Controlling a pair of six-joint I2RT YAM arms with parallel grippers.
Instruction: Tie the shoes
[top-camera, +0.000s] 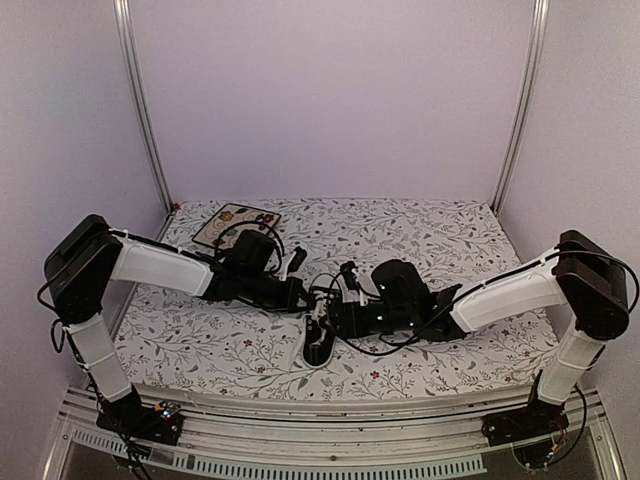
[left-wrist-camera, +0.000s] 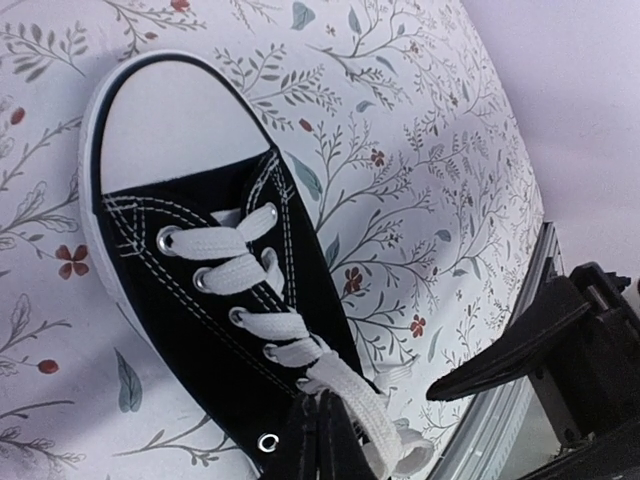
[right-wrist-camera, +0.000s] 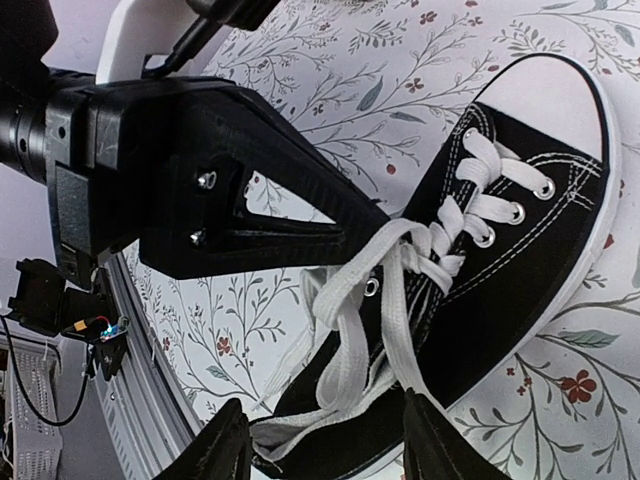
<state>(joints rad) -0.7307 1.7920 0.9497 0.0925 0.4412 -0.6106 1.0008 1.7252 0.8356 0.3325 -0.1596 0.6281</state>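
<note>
Pinching one white lace (left-wrist-camera: 350, 395) above the sneaker (left-wrist-camera: 180, 290), the left hand (left-wrist-camera: 318, 440) holds it in a slack loop so the wide-spread right hand (right-wrist-camera: 328, 415) can straddle the other lace (right-wrist-camera: 345, 360).

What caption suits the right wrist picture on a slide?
Black sneaker on floral cloth, left gripper at its white laces, right gripper open below.

A cloth (top-camera: 440, 225) printed with grey twigs, leaves and small red flowers covers the table. On it, at about ten o'clock in the top view, lies a square patterned plate (top-camera: 232, 222) (its near corner is hidden, so its full outline cannot be told). One metal post (top-camera: 143, 100) rises at eleven o'clock and another (top-camera: 521, 100) at one o'clock, against a plain pale wall (top-camera: 330, 90). A metal rail (top-camera: 350, 420) runs along six o'clock.
</note>
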